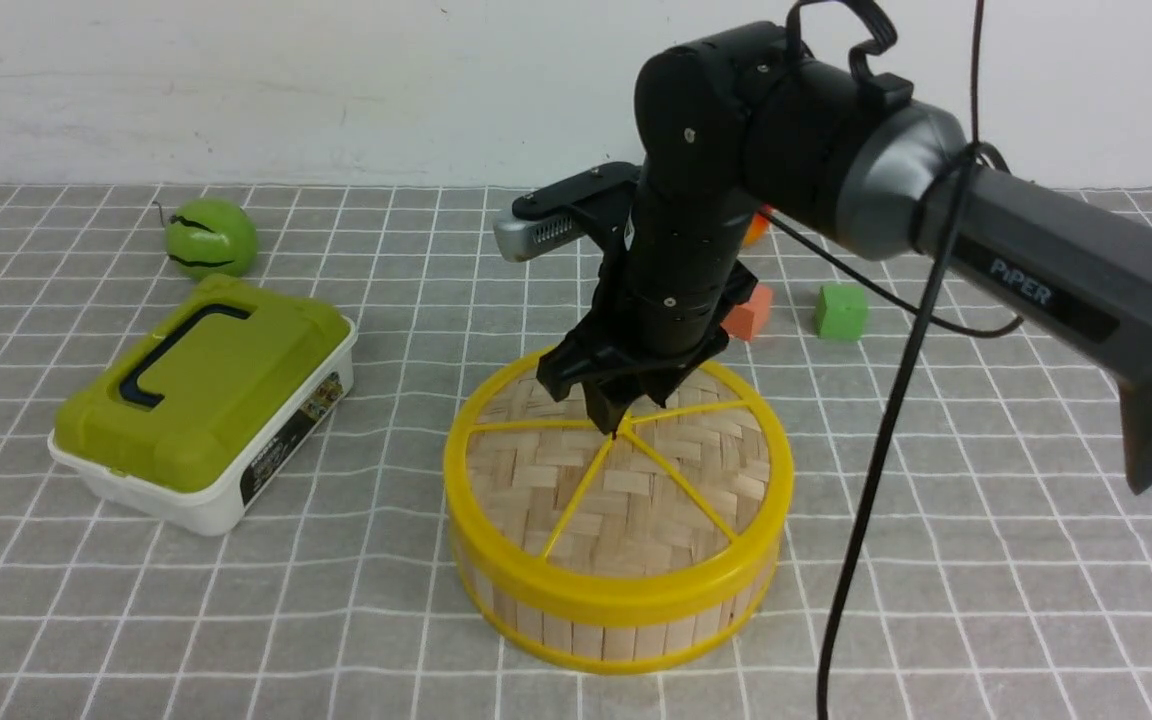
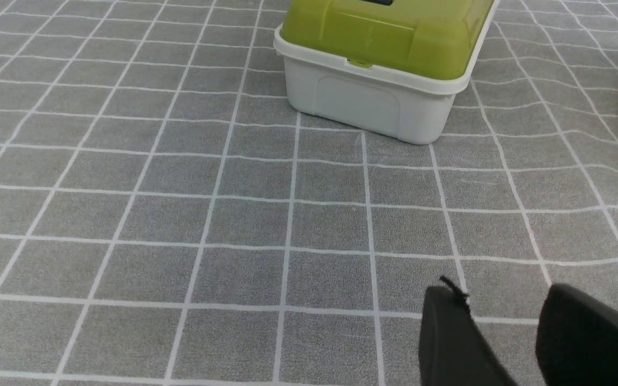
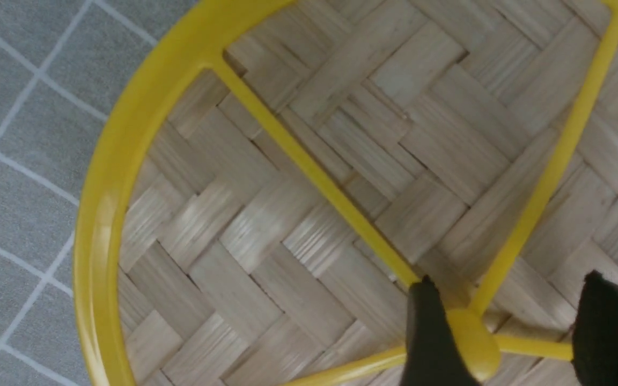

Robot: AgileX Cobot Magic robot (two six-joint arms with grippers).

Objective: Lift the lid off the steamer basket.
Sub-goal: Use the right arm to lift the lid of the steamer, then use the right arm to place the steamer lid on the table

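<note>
A: Where is the lid [image 1: 626,490]?

B: On top of the steamer basket [image 1: 616,625], lying flat, the yellow upper rim being its edge. The basket stands upright on the grey checked cloth [image 1: 236,600], near the middle of the front view.

A: And the right gripper [image 1: 616,420]?

B: It points straight down over the lid's centre, where the yellow spokes meet. In the right wrist view its fingers [image 3: 427,332] stand apart on either side of the knob [image 3: 472,343]. One finger is against the knob or just in front of it; the other is clear of it, with woven bamboo showing in the gap. The knob is not clamped.

A: The left gripper [image 2: 502,292]?

B: It shows only in its own wrist view, low over bare cloth. Its jaws are apart with nothing between them.

A: What else is around?

B: A white box [image 1: 206,400] with a green lid and dark handle sits to the robot's left of the basket, apart from it. A green fruit [image 1: 210,237] lies beyond the box. An orange block [image 1: 751,312] and a green cube [image 1: 841,311] sit beyond the basket, toward the right.
</note>
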